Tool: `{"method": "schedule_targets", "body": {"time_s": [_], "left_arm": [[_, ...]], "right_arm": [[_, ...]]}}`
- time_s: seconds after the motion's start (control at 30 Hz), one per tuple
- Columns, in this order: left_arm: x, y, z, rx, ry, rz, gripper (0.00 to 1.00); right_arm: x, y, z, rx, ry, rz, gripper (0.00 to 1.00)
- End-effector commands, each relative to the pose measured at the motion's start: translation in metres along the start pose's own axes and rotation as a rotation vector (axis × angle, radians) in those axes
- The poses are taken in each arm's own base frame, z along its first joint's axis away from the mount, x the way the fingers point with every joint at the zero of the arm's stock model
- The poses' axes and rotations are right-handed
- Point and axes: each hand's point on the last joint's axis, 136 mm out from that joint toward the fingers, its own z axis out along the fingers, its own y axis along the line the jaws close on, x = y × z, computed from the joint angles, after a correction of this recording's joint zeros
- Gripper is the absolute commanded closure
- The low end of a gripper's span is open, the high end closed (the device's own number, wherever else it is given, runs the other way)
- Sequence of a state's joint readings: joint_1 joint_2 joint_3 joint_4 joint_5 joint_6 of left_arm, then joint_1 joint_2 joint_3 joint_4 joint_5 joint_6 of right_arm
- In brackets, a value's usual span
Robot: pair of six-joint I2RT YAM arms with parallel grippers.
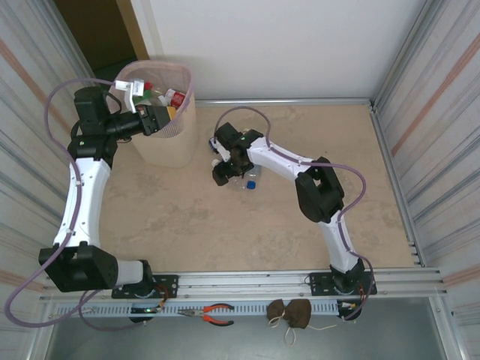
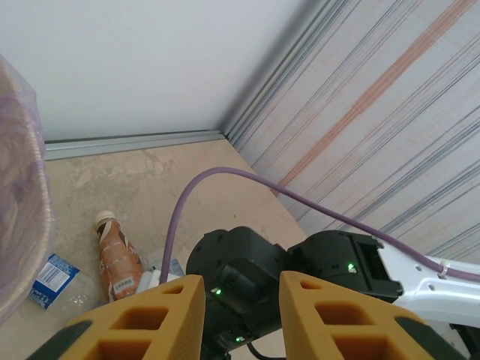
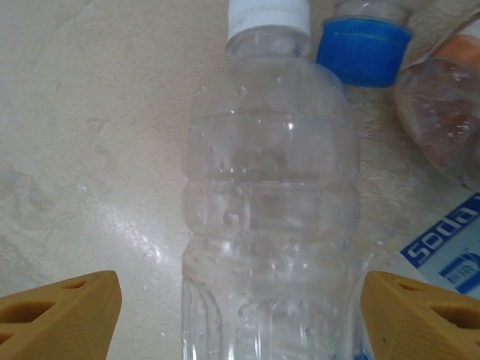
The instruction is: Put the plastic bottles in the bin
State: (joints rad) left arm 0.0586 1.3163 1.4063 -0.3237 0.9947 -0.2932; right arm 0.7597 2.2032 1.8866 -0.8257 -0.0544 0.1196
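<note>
The bin (image 1: 171, 148) stands at the table's far left with several plastic bottles (image 1: 166, 97) already inside its pink-lined rim. The left gripper (image 1: 156, 118) hangs at that rim, and in its wrist view its yellow fingers (image 2: 150, 322) are drawn close together with nothing between them. It is well apart from the loose bottles on the table (image 1: 315, 247), so the right arm is the nearer one. The right gripper (image 1: 223, 171) is down beside a small cluster of bottles near the table's middle. Its wrist view shows a clear bottle (image 3: 270, 202) lying flat on the table between widely spread fingers (image 3: 60, 319) that do not touch it. The bottle's long axis runs straight away from the wrist, with its white cap (image 3: 268, 16) at the far end. The fingers therefore stand across the narrow width of the body, and closing should likely pinch it squarely. A blue cap (image 3: 364, 49) of a neighbouring bottle sits just beside the white one. A third bottle (image 3: 442, 120) and a blue label (image 3: 442, 251) lie near the right finger, which may brush them.
</note>
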Motion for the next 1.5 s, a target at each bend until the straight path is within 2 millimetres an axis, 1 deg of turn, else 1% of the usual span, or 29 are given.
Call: {"method": "schedule_targets", "body": {"time_s": [0.0,0.27,0.43,0.53,0.6,0.63,0.67,0.9,0.97,1.03,1.13,1.23,1.33,1.43,1.47], "left_arm": [[-0.002,-0.014,-0.007,0.009,-0.018,0.032,0.68],[0.001,-0.014,-0.008,0.009,-0.015,0.028,0.68],[0.002,-0.013,-0.008,0.008,-0.015,0.026,0.68],[0.003,-0.013,-0.008,0.009,-0.014,0.023,0.68],[0.003,-0.013,-0.008,0.009,-0.014,0.022,0.68],[0.003,-0.014,-0.007,0.011,-0.013,0.022,0.68],[0.004,-0.013,-0.007,0.01,-0.013,0.019,0.68],[0.004,-0.014,-0.004,0.018,-0.009,0.02,0.68],[0.005,-0.013,-0.003,0.018,-0.006,0.016,0.68],[0.006,-0.014,-0.002,0.018,-0.004,0.017,0.68],[0.006,-0.013,0.001,0.019,-0.002,0.015,0.68],[0.006,-0.017,0.003,0.024,0.0,0.021,0.68],[0.007,-0.02,0.004,0.026,0.0,0.025,0.68],[0.007,-0.022,0.005,0.032,-0.002,0.028,0.66],[0.006,-0.024,0.005,0.035,-0.005,0.031,0.65]], "right_arm": [[0.008,0.001,0.006,0.037,0.049,-0.023,0.18],[0.019,0.007,0.023,0.035,0.092,0.04,0.2],[0.026,0.01,0.03,0.042,0.112,0.06,0.22],[0.031,0.01,0.033,0.044,0.119,0.078,0.23],[0.029,0.01,0.031,0.043,0.112,0.084,0.24],[0.038,0.009,0.035,0.046,0.134,0.087,0.25],[0.04,0.009,0.036,0.047,0.139,0.087,0.25],[0.048,0.008,0.038,0.048,0.152,0.107,0.25],[0.05,0.009,0.038,0.045,0.153,0.11,0.27],[0.05,0.009,0.035,0.042,0.146,0.113,0.29],[0.048,0.01,0.03,0.041,0.131,0.117,0.33],[0.044,0.01,0.019,0.036,0.1,0.119,0.36],[0.039,0.011,0.003,0.028,0.056,0.124,0.37],[0.033,0.014,-0.018,0.003,-0.003,0.122,0.37],[0.029,0.016,-0.028,-0.007,-0.033,0.121,0.38]]}}
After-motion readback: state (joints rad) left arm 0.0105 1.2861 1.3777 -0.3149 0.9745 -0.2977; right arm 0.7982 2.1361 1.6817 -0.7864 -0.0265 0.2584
